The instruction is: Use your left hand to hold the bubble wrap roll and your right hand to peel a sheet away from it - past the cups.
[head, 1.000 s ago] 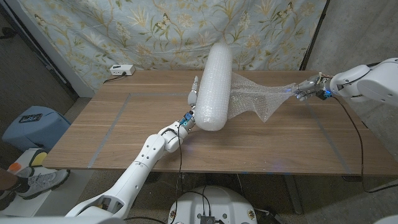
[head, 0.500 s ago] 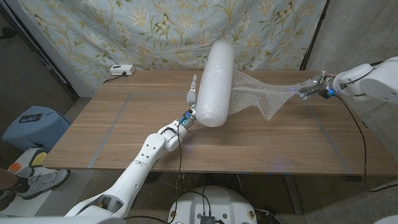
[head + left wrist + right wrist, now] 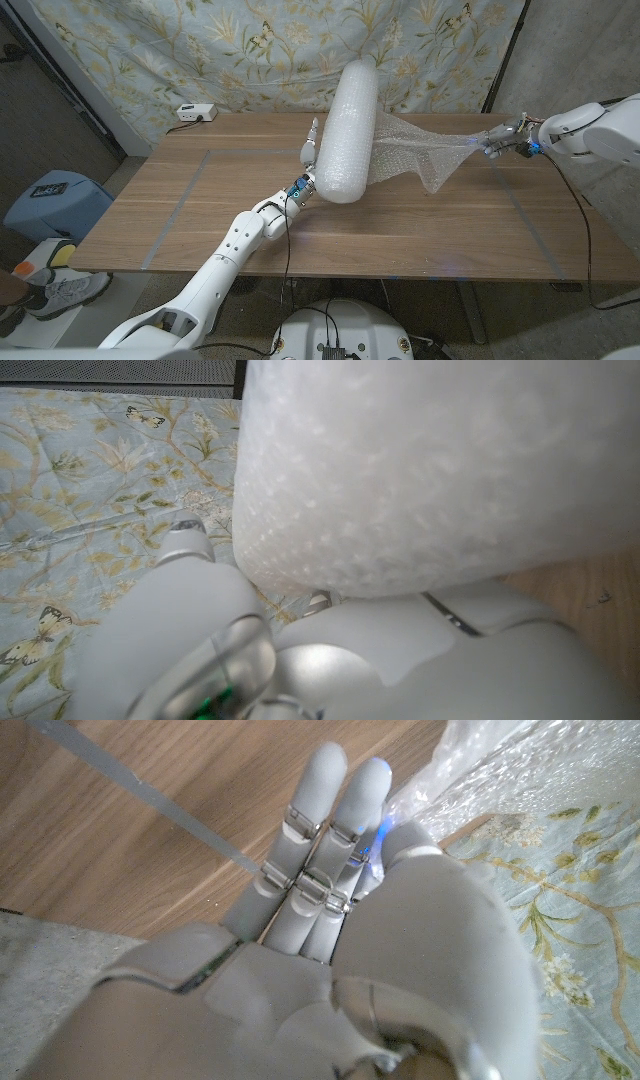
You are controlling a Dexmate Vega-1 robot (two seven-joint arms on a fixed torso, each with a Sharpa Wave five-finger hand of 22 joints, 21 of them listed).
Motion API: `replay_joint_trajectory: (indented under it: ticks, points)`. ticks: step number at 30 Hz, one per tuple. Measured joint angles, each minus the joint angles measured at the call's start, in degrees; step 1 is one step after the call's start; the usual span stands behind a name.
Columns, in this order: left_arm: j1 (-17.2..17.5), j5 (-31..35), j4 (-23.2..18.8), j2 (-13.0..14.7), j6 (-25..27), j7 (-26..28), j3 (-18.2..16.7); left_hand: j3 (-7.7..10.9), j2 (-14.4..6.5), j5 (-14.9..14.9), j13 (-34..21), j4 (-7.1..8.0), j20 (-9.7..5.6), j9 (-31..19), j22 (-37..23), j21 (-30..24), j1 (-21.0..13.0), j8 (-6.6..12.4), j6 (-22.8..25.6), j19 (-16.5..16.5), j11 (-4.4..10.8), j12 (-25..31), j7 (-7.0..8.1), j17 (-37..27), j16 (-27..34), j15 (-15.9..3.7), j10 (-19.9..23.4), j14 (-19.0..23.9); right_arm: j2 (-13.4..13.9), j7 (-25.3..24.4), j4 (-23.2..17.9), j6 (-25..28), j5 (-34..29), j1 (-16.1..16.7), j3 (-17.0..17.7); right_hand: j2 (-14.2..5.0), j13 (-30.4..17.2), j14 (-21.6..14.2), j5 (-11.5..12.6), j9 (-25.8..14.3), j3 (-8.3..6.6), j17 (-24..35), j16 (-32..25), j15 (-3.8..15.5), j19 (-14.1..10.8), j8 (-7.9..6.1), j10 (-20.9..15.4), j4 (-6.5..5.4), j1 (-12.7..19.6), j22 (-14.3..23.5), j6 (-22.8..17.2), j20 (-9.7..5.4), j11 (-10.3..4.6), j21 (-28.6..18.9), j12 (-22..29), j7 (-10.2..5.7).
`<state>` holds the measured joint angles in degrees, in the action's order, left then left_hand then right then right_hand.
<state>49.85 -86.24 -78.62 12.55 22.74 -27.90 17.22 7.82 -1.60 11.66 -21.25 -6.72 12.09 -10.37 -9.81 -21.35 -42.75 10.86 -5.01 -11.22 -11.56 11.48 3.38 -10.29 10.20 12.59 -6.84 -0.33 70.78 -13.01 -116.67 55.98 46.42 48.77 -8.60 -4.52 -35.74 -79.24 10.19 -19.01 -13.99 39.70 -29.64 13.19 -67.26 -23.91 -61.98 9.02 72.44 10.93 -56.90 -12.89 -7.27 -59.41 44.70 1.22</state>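
Observation:
A fat white bubble wrap roll (image 3: 347, 130) is held tilted above the wooden table (image 3: 200, 220), near its middle. My left hand (image 3: 308, 165) holds the roll at its lower left side, fingers up along it; the roll (image 3: 430, 470) shows close up in the left wrist view against my left hand (image 3: 330, 660). A clear sheet (image 3: 425, 155) stretches from the roll rightward, off the table surface, to my right hand (image 3: 503, 140), which pinches its bunched end. In the right wrist view my right hand (image 3: 330, 920) has its fingers closed on the sheet (image 3: 520, 770).
A white power strip (image 3: 196, 113) lies at the table's back left corner. A floral cloth (image 3: 250, 50) hangs behind the table. A blue bin (image 3: 50, 200) and a person's shoe (image 3: 50, 290) are on the floor at the left. Cables trail from both arms.
My right hand has barely moved, and the sheet is stretched about as before. The roll's lower end has shifted a little toward the back.

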Motion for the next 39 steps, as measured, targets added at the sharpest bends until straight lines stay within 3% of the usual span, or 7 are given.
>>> replay_joint_trajectory:
  ticks: [14,39]
  points:
    - [-0.3,0.3,-0.5,0.7,0.8,0.0,0.4,0.00,0.0,0.0,0.5,0.00,0.00,0.0,0.0,0.4,0.0,0.00,0.0,0.0,-0.31,0.0,0.00,0.0,0.0,0.00,0.3,0.0,0.9,-1.4,-0.4,-0.8,1.0,2.7,3.0,0.02,-0.3,0.0,0.0,-0.3,0.01,0.0,0.0,0.00,0.0,0.45,0.0,-0.01,0.0,0.0,0.0,0.01,0.01,-0.6,-0.2,0.00]
    - [0.1,0.3,-1.0,1.6,1.3,0.1,0.6,0.00,-0.3,-0.2,1.6,0.00,0.00,0.0,0.0,1.0,-0.3,0.00,-0.4,0.0,-0.31,0.0,0.00,0.0,0.0,0.00,-0.1,0.0,1.8,-2.3,-0.7,-0.6,0.8,2.3,4.3,0.05,-0.4,0.0,-0.1,-0.3,0.01,0.3,0.0,0.00,0.4,0.45,0.0,-0.01,0.0,0.0,0.0,-0.01,0.00,-1.2,-0.4,-0.01]
